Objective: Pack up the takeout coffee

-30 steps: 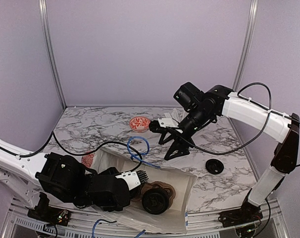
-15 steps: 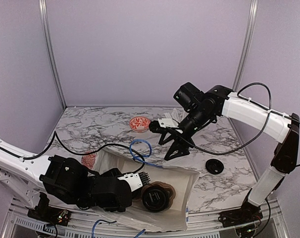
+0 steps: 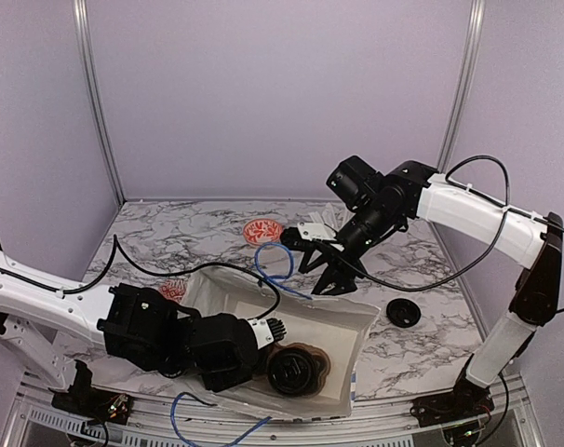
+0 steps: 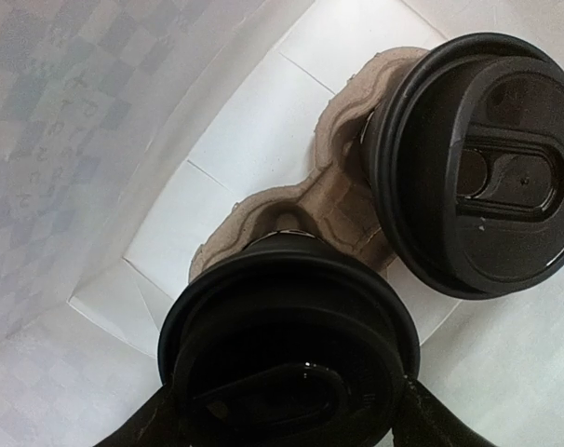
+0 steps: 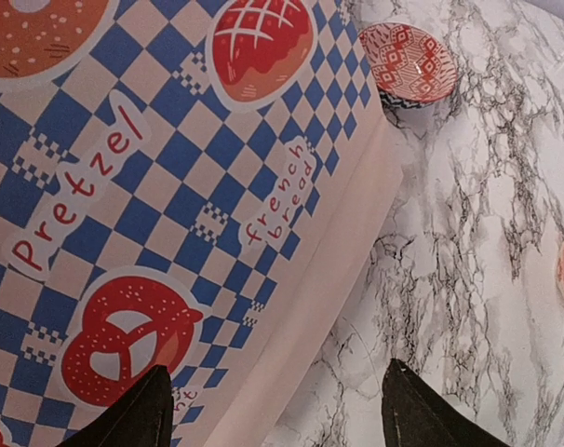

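Black coffee cups (image 4: 477, 168), blue-checked bag (image 5: 170, 158)

Glossy plastic lid (image 4: 291, 345) — rough, matt pulp tray (image 4: 341, 191).

Soft, even overhead light fills the booth, leaving only faint shadows on the marble table (image 3: 170, 233). Inside the paper bag (image 4: 68, 140), the thin walls glow pale and washed out. The nearer cup (image 4: 291, 317) is dim and blurred; the farther cup (image 4: 477, 158) shows a dull sheen. The right wrist view is crisp.
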You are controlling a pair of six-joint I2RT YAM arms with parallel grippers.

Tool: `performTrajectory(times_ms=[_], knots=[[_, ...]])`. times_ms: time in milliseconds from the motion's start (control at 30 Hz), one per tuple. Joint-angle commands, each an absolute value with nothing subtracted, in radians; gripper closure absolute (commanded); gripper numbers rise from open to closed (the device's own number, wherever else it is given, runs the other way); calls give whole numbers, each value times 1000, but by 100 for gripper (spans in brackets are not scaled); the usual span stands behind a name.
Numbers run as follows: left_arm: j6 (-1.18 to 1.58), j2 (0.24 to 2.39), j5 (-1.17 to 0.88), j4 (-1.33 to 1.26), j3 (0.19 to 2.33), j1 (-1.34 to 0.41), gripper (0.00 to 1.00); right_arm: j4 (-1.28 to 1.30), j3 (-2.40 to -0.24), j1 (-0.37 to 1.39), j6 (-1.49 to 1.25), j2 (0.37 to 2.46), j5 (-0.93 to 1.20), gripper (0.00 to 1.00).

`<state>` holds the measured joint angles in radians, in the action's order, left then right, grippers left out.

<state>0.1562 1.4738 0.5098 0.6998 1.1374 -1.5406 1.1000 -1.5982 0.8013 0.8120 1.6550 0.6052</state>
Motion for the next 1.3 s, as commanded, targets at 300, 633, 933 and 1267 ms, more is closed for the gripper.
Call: performTrajectory(times_ms=[300,633,933,1267], knots=[[203,1667,172,890,1323,-1412,51,1103,-1568,747,820,1601,653,26],[175,1880,-9,1076,1535,-1334,51,1100,-1549,686,828,1535,660,25],[157,1997,-72,1127,1570,-1322,53,1059,-1554,650,807,1512,622,26],[184,1934,-33,1134,1608,-1308,37,1045,-1569,648,788,1492,606,26]])
